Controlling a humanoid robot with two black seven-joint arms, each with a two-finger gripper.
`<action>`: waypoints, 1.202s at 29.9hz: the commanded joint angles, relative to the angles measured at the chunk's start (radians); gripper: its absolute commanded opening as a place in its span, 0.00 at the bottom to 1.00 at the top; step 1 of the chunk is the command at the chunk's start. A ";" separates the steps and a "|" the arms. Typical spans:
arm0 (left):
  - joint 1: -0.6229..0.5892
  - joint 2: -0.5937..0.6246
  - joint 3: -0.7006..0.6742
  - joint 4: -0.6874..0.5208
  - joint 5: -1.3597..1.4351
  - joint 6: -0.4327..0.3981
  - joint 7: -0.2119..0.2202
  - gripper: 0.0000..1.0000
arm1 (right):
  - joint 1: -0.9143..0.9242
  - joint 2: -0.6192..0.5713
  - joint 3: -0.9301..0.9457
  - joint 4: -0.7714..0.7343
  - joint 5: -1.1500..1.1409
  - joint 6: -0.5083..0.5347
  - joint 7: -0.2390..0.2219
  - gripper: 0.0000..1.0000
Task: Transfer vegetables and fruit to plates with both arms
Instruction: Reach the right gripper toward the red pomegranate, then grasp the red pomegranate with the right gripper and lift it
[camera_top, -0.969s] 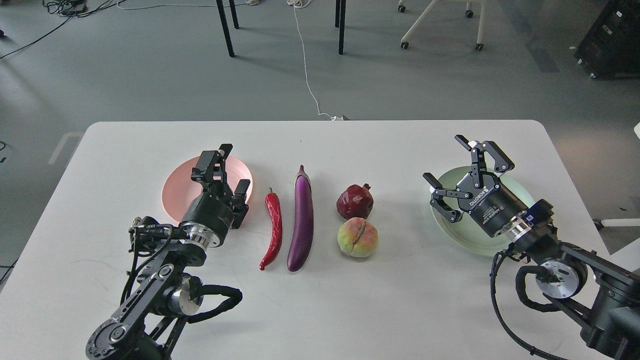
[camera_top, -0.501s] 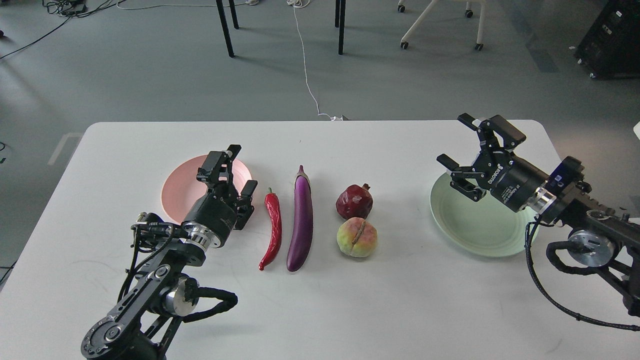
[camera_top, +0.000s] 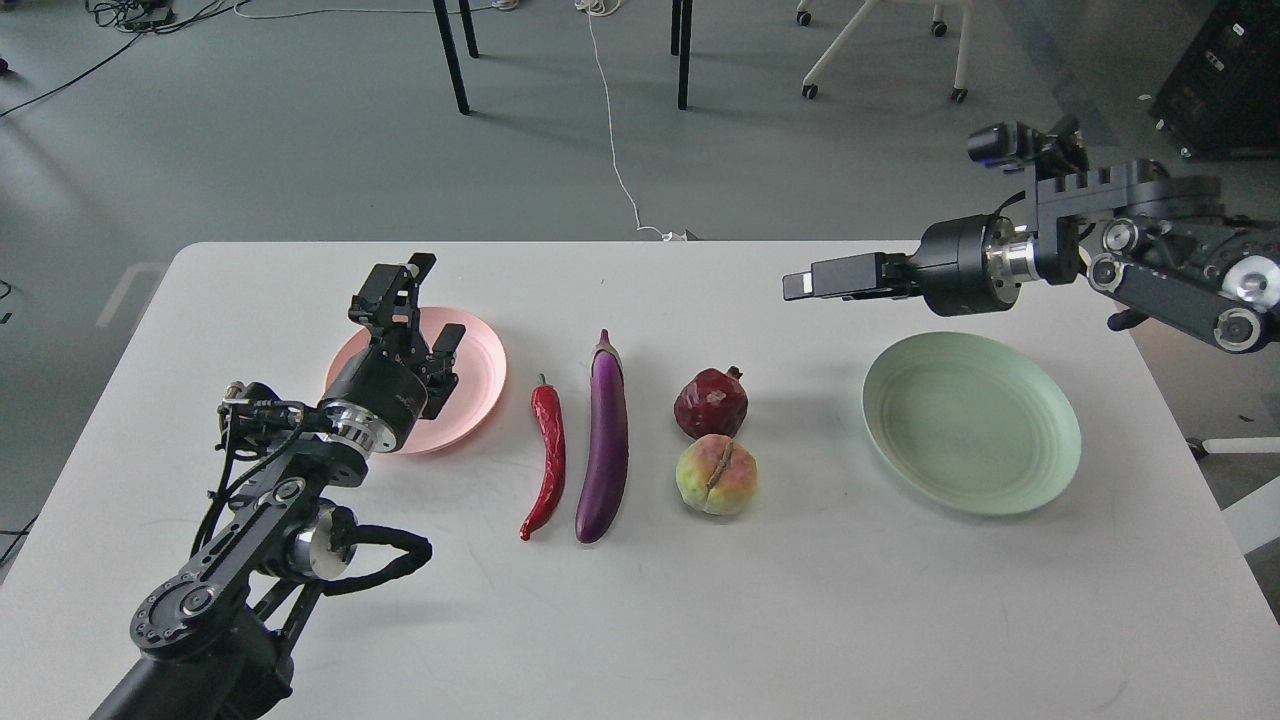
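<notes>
Where lettering might show, right tool blurred, unreadable.

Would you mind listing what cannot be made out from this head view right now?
- Right gripper: seen side-on, so its fingers overlap; open or shut cannot be told.
- Pink plate: its left part is hidden behind the left gripper and wrist.
- Peach and pomegranate: whether they touch is unclear from this angle.
- Both arms: their bases are cut off by the picture's edges.

The white desk carries a pink plate beneath the left end effector. Right of it lie chili, eggplant, pomegranate, peach, mint plate.
</notes>
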 joint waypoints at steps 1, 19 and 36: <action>0.001 -0.005 0.000 -0.004 -0.002 0.002 0.000 0.98 | 0.027 0.123 -0.106 -0.050 -0.108 -0.073 0.000 0.99; 0.026 0.000 0.000 -0.050 -0.002 0.002 0.000 0.98 | 0.023 0.359 -0.237 -0.130 -0.105 -0.105 0.000 0.94; 0.024 0.004 0.000 -0.056 -0.002 0.001 0.001 0.98 | 0.015 0.381 -0.281 -0.150 -0.105 -0.110 0.000 0.49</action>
